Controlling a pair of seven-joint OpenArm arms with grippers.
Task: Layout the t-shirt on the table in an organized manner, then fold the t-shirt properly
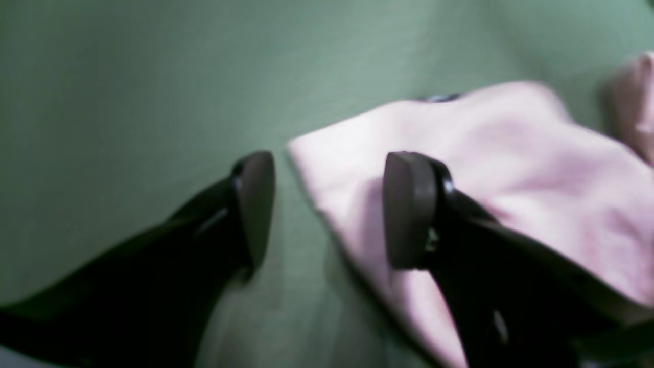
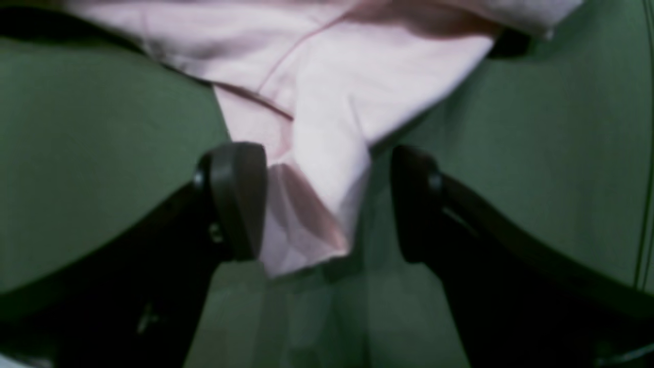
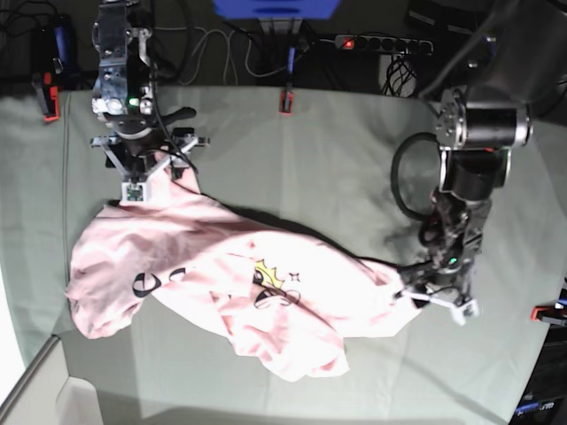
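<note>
Meanwhile both grippers are gaping: the right gripper [image 2: 327,204] is straddling a t-shirt [image 3: 266,292] corner, the left gripper [image 1: 327,209] seemingly straddling its edge

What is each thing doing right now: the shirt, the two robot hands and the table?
t-shirt: crumpled, not yet laid flat, print side up.
left end effector: open, one finger over the shirt's edge, the other over bare cloth.
right end effector: open, a shirt corner between its fingers, not pinched.
table: covered with a creased grey-green cloth, shirt lying on it.
</note>
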